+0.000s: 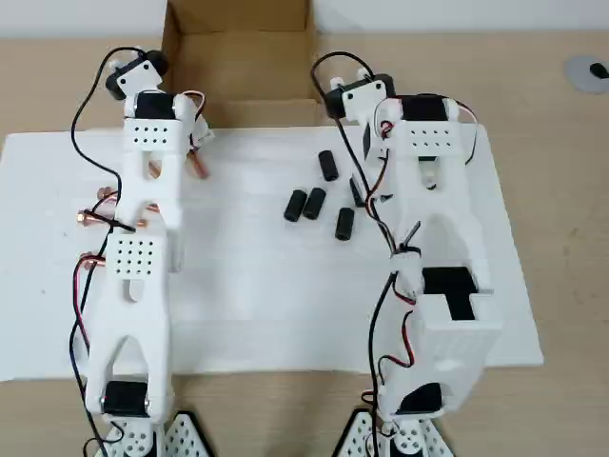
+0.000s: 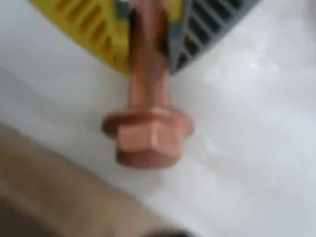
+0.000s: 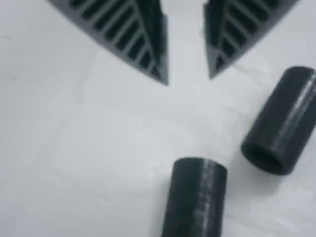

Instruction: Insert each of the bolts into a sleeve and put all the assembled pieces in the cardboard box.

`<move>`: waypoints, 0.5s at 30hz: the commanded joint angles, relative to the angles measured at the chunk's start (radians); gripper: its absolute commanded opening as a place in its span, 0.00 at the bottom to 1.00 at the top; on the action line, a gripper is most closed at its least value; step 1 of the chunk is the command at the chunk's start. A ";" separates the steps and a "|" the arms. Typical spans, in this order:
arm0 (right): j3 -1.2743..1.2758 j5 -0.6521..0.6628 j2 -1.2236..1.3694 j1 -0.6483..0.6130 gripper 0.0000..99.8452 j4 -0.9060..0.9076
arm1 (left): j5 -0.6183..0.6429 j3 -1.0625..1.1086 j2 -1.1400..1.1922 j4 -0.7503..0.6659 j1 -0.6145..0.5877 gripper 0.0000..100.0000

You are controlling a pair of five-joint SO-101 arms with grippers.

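While the left claw (image 2: 148,47) is clamped tight on the shank of one copper bolt (image 2: 148,136), head out, just over the white sheet (image 2: 256,123), nothing looks assembled, so I'd put the task at its very start. Near end first: at least three loose bolts (image 1: 91,218) lie at 9 o'clock on the sheet, beside and partly under the left arm's middle link. Further out, four black sleeves (image 1: 315,203) lie on their sides from centre toward 1 o'clock, near one another and well apart from every bolt. The right claw (image 3: 186,71) hangs low over that cluster, fingers parted about a sleeve's width, gripping nothing. Two sleeves lie on the sheet near its tips, neither between them: one (image 3: 197,197) seen side-on, the other (image 3: 279,128) with its bore showing, empty. The held bolt sits at about 11 o'clock, near the sheet's far edge. Past that edge, at 12 o'clock, the cardboard box (image 1: 174,57) stands open and looks empty. Left to do, as I read it: every bolt into a sleeve, then every piece into the box. Surface is a white foam-like sheet on a light wooden counter (image 1: 552,190). There's a grey disc (image 1: 585,71) at 2 o'clock on the bare wood and a pale wall (image 1: 457,14) behind.
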 commanded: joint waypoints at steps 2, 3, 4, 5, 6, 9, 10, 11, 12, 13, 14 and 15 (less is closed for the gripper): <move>-0.001 0.000 -0.010 -0.005 0.08 0.003 | -0.031 -0.175 -0.050 0.121 0.009 0.00; -0.001 0.000 -0.010 -0.005 0.08 0.005 | -0.040 -0.173 -0.070 0.129 0.011 0.00; -0.001 0.000 -0.010 -0.005 0.08 0.005 | -0.046 -0.166 -0.104 0.140 0.014 0.00; -0.001 0.000 -0.010 -0.005 0.08 0.005 | -0.046 -0.166 -0.143 0.163 0.018 0.00; -0.001 0.000 -0.010 -0.005 0.08 0.005 | -0.046 -0.164 -0.179 0.175 0.025 0.00; -0.001 -0.002 -0.010 -0.005 0.08 0.005 | -0.046 -0.141 -0.280 0.176 0.031 0.00; 0.001 -0.002 -0.010 -0.005 0.08 0.005 | -0.046 -0.138 -0.315 0.176 0.031 0.00; 0.001 -0.002 -0.010 -0.005 0.08 0.005 | -0.046 -0.130 -0.354 0.176 0.032 0.00; 0.004 -0.002 -0.010 -0.005 0.08 0.005 | -0.046 -0.127 -0.390 0.178 0.032 0.00; 0.013 -0.002 -0.010 -0.005 0.08 0.003 | -0.046 -0.114 -0.429 0.178 0.032 0.00; 0.022 -0.002 -0.010 -0.007 0.08 0.002 | -0.046 -0.094 -0.464 0.178 0.032 0.00; 0.035 -0.002 -0.010 -0.010 0.08 0.000 | -0.046 -0.069 -0.506 0.178 0.034 0.00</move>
